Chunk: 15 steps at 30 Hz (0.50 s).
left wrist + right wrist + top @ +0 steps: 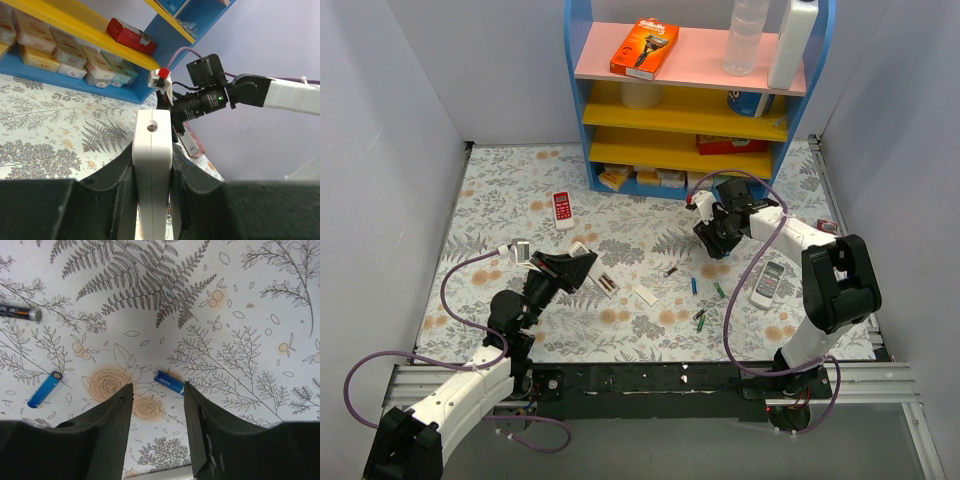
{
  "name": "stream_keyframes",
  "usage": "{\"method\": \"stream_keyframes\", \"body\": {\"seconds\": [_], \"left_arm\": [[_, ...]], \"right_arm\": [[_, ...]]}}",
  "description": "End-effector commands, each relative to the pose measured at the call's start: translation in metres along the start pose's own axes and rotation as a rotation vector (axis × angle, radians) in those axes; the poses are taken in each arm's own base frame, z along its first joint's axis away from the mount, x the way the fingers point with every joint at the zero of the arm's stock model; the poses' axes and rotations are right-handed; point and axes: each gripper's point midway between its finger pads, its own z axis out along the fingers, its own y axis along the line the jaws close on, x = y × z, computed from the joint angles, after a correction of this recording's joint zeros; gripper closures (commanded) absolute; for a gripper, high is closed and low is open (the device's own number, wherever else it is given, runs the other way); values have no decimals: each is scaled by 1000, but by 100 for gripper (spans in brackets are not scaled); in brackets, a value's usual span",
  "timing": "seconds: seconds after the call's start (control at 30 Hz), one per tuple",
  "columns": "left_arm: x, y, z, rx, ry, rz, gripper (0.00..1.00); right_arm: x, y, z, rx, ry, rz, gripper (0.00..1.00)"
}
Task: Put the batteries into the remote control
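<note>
No wording can be made out. The orange box (644, 48) at the left end of the top shelf (700, 68) carries print too small to read. So do the blue battery (169, 382), with white lettering along its side, and the red box (131, 36).

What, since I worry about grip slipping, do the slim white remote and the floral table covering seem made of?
The slim white remote control, clamped edge-on in the left gripper: probably moulded plastic, smooth matt white, with a small recessed hole. The floral table covering: likely printed cloth or vinyl, flat, matt.
</note>
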Motion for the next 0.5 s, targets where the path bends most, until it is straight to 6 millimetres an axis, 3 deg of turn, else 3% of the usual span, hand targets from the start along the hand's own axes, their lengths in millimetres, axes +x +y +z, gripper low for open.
{"method": "stream_keyframes", "body": {"seconds": [0.0, 0.47], "left_arm": [[28, 25, -18, -56, 47, -6, 100], [29, 25, -18, -58, 49, -7, 100]], "right_arm": [[-4, -5, 2, -19, 23, -96, 48], [24, -5, 25, -27, 109, -121, 48]]}}
